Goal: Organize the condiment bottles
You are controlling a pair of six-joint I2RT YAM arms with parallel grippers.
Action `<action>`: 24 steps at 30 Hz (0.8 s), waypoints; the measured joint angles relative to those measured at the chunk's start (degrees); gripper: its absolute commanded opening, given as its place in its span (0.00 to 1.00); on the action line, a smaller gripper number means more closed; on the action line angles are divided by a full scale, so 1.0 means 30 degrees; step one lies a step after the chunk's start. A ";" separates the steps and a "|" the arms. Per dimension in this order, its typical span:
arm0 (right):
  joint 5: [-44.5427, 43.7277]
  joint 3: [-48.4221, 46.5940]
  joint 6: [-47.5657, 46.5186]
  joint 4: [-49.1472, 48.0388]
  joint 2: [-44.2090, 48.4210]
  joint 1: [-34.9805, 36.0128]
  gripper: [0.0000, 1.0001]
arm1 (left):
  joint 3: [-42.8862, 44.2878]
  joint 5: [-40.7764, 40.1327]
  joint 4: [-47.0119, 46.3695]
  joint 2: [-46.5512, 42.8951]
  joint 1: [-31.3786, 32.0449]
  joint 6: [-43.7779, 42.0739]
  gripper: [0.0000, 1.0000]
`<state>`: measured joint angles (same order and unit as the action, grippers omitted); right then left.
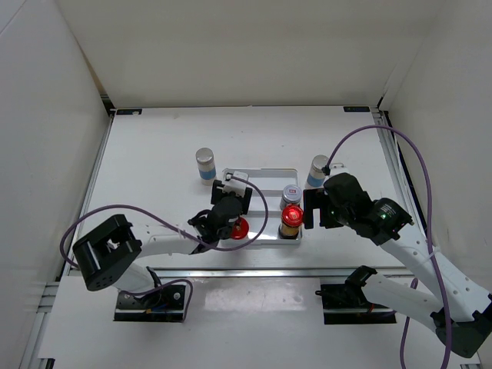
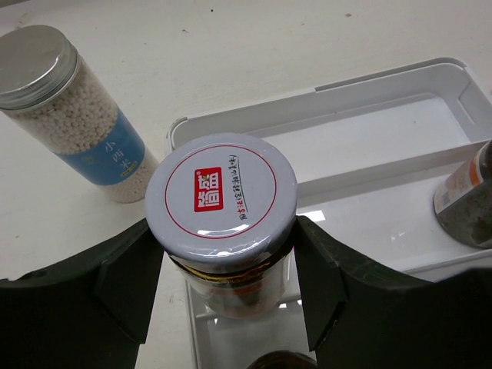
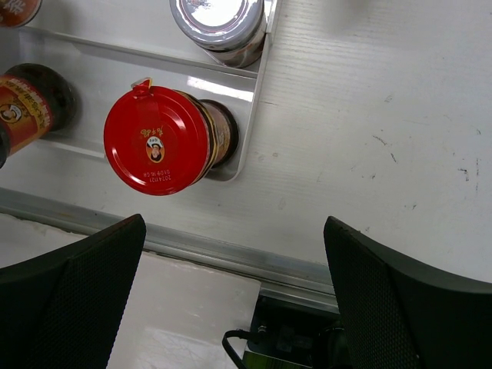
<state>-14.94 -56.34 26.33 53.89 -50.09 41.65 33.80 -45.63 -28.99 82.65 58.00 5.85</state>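
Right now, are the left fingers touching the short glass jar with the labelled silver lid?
Touching: left wrist view shows both fingers clamping the silver-lidded jar.

Top overhead, far; wrists close, looking down; share tray [image 1: 269, 172].

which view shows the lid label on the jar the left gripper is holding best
Left wrist: the jar sits centre frame in the left gripper, lid label readable. Top external hides it under the left arm; right wrist doesn't clearly show it.

A white stepped tray [image 1: 273, 184] sits on the white table [image 1: 154, 154].
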 measured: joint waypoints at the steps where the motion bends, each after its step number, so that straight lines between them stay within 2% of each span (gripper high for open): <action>1: 0.0000 0.0000 -0.0007 0.0000 0.0000 0.0000 1.00 | 0.0146 0.0102 0.0051 0.0058 -0.0117 0.0022 0.73; 3: 0.0058 0.0000 -0.0044 -0.0007 0.0015 0.0000 0.89 | 0.0437 0.0321 0.0182 0.0211 -0.0430 0.0036 0.73; 7: 0.0634 0.0051 -0.0459 -0.0248 0.0430 0.0000 0.82 | 0.0954 0.0641 0.0401 0.0605 -0.1020 -0.0007 0.76; 13: 0.0838 0.0277 -0.0670 -0.0532 0.1654 0.0000 0.87 | 0.1282 0.0903 0.0750 0.0801 -0.1566 0.0386 0.78; 24: 0.0845 0.0328 -0.0780 -0.0583 0.1144 0.0000 0.88 | 0.1654 0.1224 0.0532 0.0590 -0.1552 0.1122 0.82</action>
<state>-12.40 -55.35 23.99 52.14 -46.65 41.65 38.76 -41.95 -27.40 84.42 53.34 9.21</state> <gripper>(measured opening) 0.882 0.814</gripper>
